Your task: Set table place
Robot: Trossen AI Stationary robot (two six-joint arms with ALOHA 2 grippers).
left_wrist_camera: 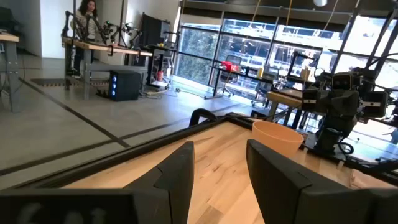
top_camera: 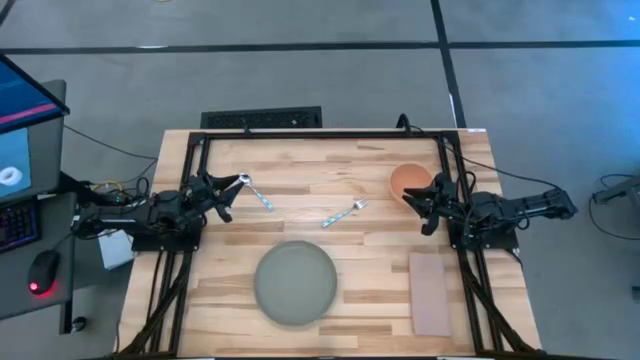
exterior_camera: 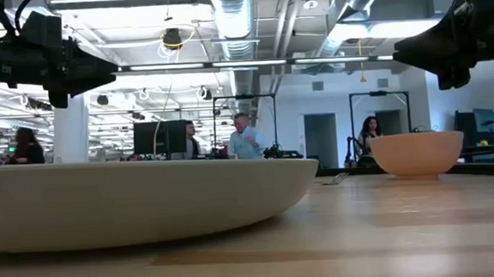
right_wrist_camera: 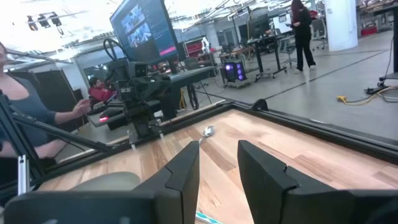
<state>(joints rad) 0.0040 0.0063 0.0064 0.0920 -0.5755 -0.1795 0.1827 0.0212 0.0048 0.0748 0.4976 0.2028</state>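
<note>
The grey-green plate (top_camera: pixel 295 283) lies flat near the table's near edge and fills the low view's left as the plate (exterior_camera: pixel 139 197). The orange bowl (top_camera: pixel 409 181) stands upright at the far right. The blue-handled spoon (top_camera: pixel 256 191) and the fork (top_camera: pixel 343 214) lie flat mid-table. The pale napkin (top_camera: pixel 431 293) lies flat at the near right. My left gripper (top_camera: pixel 226 196) is open, raised, just left of the spoon. My right gripper (top_camera: pixel 424 208) is open, raised beside the bowl's near right side. In their wrist views, left gripper (left_wrist_camera: pixel 217 149) and right gripper (right_wrist_camera: pixel 217 149) hold nothing.
The black metal frame (top_camera: pixel 320 136) edges the wooden table. A keyboard (top_camera: pixel 262 120), a monitor and a mouse (top_camera: pixel 42 270) are off the left side. People show in the room behind. Bare wood lies between the plate and the napkin.
</note>
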